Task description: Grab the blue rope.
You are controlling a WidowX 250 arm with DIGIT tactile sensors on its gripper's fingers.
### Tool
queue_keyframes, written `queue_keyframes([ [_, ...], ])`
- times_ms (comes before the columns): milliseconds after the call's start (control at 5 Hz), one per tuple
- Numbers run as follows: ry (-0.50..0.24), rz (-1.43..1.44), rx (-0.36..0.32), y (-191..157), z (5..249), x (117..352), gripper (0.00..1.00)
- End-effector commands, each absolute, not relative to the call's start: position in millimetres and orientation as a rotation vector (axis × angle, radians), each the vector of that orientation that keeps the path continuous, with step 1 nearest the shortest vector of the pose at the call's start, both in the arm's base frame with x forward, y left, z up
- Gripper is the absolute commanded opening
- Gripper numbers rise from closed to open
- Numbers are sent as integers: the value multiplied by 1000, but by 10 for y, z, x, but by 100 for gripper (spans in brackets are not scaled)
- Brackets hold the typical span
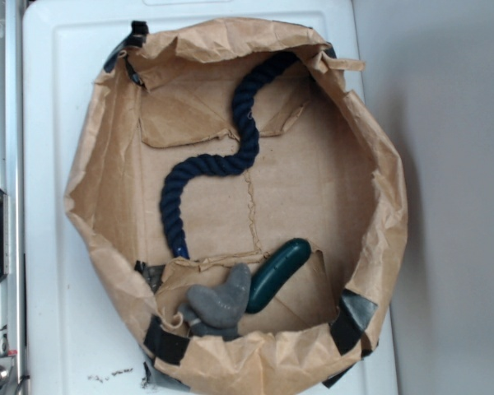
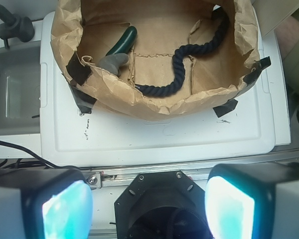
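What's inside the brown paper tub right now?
The paper tub holds the blue rope snaking across its floor, a dark green capsule and a grey plush toy. The rope's tip shows just above the near wall's rim in the wrist view.

The blue rope [image 1: 218, 164], thick, dark navy and twisted, lies snaking in an S, untouched.

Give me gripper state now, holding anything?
Gripper: open, fingers spread wide, holding nothing. It sits outside the paper basket; the blue rope lies untouched inside.
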State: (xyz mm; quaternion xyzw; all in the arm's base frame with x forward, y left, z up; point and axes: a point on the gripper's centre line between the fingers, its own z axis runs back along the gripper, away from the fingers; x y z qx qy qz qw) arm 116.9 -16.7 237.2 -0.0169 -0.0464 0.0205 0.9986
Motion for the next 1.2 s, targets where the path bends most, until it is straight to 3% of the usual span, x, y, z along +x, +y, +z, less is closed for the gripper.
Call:
queue_keyframes([
  [0,-93,41,-34,-167,2372,1169,100],
  [200,-72,86,-54,-184,2363,1318,100],
  [600,-81,133,-8,-92,2119,1670,100],
  [1000,-97,327,-39,50,1811,2319,100],
])
